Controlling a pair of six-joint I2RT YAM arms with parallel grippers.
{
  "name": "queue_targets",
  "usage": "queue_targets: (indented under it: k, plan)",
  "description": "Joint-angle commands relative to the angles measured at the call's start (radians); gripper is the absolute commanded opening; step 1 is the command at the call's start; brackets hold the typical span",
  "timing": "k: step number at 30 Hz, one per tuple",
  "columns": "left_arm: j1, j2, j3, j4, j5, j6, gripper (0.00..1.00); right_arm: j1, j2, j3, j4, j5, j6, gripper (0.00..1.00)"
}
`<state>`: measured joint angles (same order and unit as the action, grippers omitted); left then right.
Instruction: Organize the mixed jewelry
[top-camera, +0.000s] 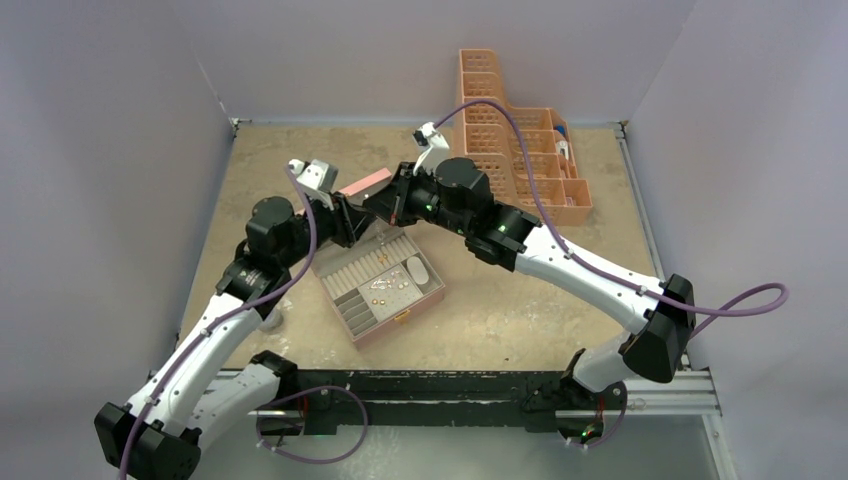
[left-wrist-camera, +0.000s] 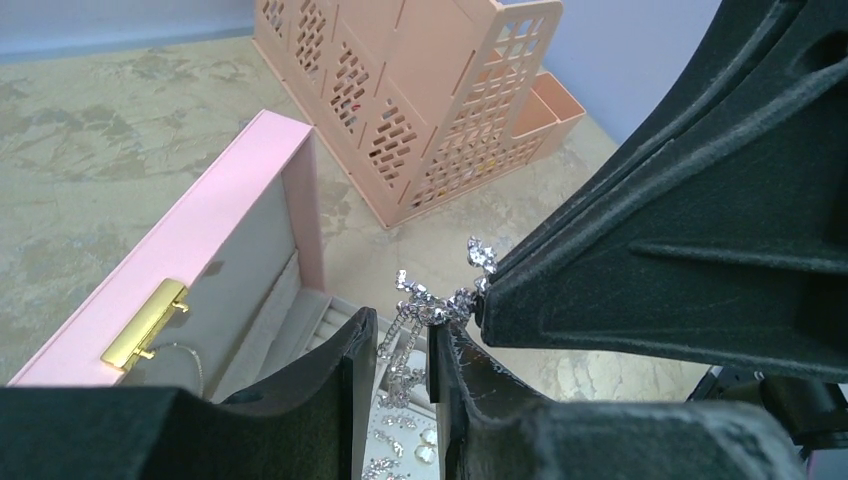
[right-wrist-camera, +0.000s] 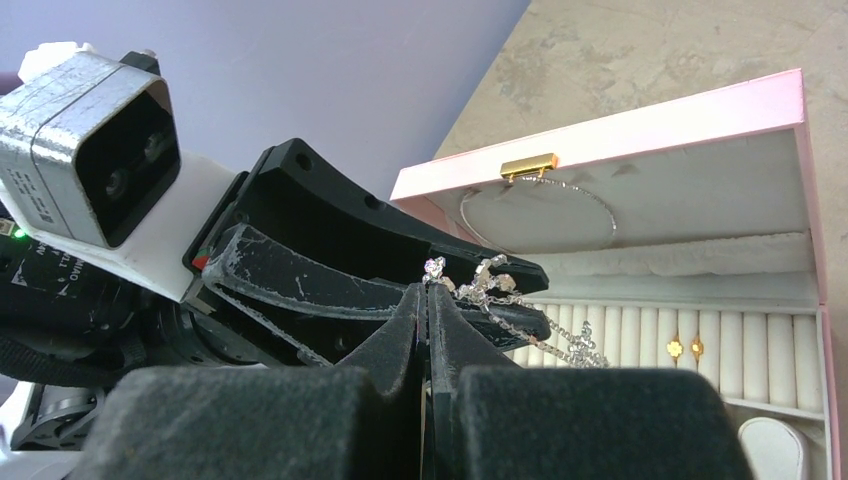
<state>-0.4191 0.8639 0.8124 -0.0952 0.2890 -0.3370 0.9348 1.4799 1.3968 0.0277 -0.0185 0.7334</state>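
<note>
The pink jewelry box (top-camera: 400, 318) lies open mid-table with its lid (right-wrist-camera: 640, 135) raised. My right gripper (right-wrist-camera: 427, 290) is shut on a silvery sparkling chain piece (right-wrist-camera: 495, 285) and holds it above the box. The chain (left-wrist-camera: 425, 310) hangs down between the fingers of my left gripper (left-wrist-camera: 395, 335), whose jaws stand apart around it. Both grippers meet over the box's back edge (top-camera: 385, 205). Tiny gold pieces (top-camera: 380, 288) and silvery pieces (left-wrist-camera: 400, 440) lie in the tray. Two gold studs (right-wrist-camera: 685, 348) sit in the ring rolls. A thin chain loop (right-wrist-camera: 540, 190) hangs in the lid.
An orange perforated desk organizer (top-camera: 520, 150) stands at the back right, and it also shows close behind the box in the left wrist view (left-wrist-camera: 420, 110). A white oval pad (top-camera: 418, 268) lies in the box. The lid's gold clasp (left-wrist-camera: 145, 322) sticks out.
</note>
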Motion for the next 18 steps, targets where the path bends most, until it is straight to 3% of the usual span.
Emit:
queue_targets:
  k: [1,8,13,18]
  plan:
    - [0.000,0.010,0.004,0.080,0.021,-0.019,0.25,-0.006,-0.028,0.037,0.060,-0.014,0.009,0.00]
    - [0.000,-0.012,-0.029,0.131,-0.013,-0.020,0.14,-0.009,-0.038,0.032,0.068,-0.009,0.017,0.00]
    - [0.000,-0.008,-0.033,0.111,-0.027,-0.020,0.14,-0.013,-0.042,0.028,0.082,-0.006,0.022,0.00]
    - [0.000,0.004,-0.028,0.116,-0.030,-0.022,0.21,-0.017,-0.047,0.022,0.098,-0.010,0.028,0.00]
